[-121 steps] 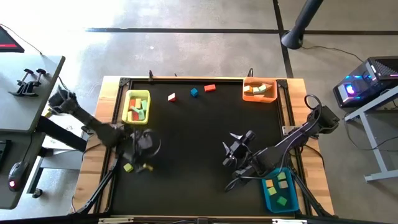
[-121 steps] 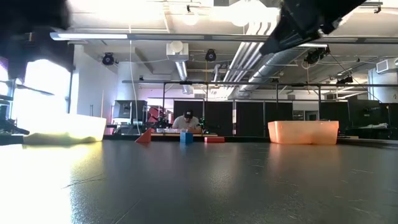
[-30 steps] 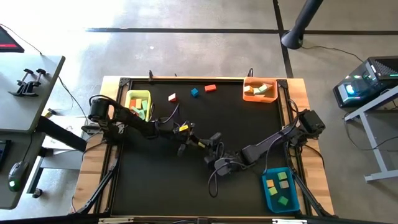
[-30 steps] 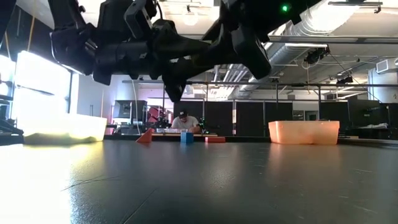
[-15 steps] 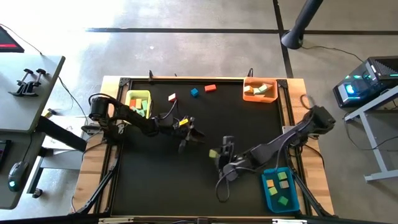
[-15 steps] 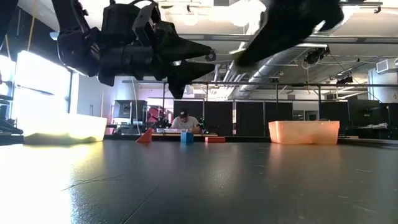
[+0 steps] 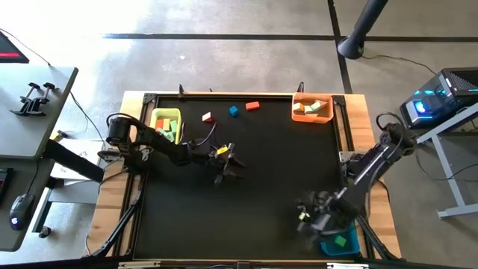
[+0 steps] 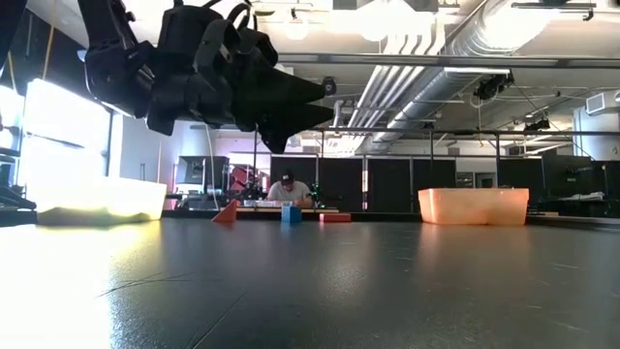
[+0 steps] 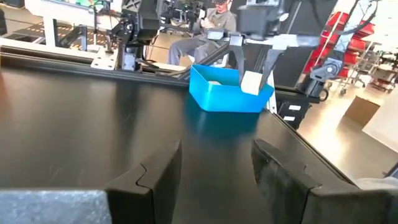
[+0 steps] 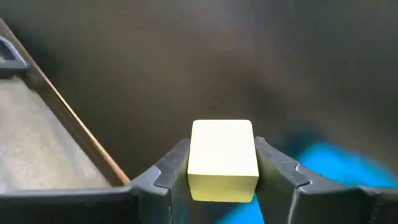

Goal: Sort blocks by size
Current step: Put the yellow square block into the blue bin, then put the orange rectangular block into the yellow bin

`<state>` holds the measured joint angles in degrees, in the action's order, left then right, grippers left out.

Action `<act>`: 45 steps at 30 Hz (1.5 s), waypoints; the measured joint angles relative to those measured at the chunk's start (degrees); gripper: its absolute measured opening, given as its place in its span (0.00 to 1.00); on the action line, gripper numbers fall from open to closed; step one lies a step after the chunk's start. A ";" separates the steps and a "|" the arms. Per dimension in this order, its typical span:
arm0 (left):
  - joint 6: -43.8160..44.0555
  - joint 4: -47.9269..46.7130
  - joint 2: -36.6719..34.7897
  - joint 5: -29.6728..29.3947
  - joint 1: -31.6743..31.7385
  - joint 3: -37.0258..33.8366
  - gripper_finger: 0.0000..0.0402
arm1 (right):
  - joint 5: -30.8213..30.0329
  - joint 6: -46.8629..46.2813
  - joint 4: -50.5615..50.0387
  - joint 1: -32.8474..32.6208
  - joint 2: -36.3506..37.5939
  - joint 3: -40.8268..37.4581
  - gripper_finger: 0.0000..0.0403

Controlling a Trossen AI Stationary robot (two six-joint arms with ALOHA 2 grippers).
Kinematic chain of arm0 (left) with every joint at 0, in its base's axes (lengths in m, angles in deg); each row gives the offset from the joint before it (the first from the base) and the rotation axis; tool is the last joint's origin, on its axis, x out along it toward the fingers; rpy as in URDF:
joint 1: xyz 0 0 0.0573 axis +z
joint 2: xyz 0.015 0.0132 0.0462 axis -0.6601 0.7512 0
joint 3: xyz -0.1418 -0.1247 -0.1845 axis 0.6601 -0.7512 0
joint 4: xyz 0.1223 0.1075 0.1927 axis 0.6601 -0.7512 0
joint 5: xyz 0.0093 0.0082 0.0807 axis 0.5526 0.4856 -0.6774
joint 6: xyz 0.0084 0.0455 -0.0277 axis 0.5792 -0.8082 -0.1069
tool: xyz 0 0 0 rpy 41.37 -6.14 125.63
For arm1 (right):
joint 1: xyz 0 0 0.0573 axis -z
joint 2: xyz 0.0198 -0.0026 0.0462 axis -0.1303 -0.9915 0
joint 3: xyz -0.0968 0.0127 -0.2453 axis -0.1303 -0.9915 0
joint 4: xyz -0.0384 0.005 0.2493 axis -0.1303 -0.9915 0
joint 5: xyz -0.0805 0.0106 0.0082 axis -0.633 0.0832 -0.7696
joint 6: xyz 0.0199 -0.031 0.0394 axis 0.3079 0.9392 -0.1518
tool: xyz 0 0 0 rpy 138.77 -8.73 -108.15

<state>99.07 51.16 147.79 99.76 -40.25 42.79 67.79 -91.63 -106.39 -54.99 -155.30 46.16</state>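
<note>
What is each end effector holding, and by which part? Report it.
The right end effector holds a yellow block, pinched by its two opposite side faces, beside the blue bin. The left end effector is open and holds nothing.

I count three bins: yellow [image 7: 165,125], orange [image 7: 311,108], blue [image 7: 340,243]. Three loose blocks lie at twelve o'clock: red-white [image 7: 206,116], blue [image 7: 234,110], red [image 7: 252,105]. One yellow block [image 10: 223,160] sits in my right jaws.
</note>
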 joint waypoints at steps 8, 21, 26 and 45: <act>-0.41 -0.29 0.00 -0.22 0.00 0.00 0.45 | 5.53 -24.12 -5.68 -10.35 -0.10 0.00 0.33; 0.09 -1.88 0.00 -0.54 -0.02 0.00 0.45 | 5.38 -22.78 -4.20 -10.88 -5.68 -0.02 0.33; 0.65 -2.73 0.00 -0.56 -0.02 0.00 0.45 | 11.53 -22.99 -4.34 -10.62 -7.19 -0.02 0.39; 0.71 -2.69 0.02 -0.54 -0.02 0.00 0.45 | 13.88 -31.96 -8.40 -14.22 -6.10 -0.02 0.58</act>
<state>99.79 48.47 147.82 99.23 -40.27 42.79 81.67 -123.60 -114.79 -69.21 -161.39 46.14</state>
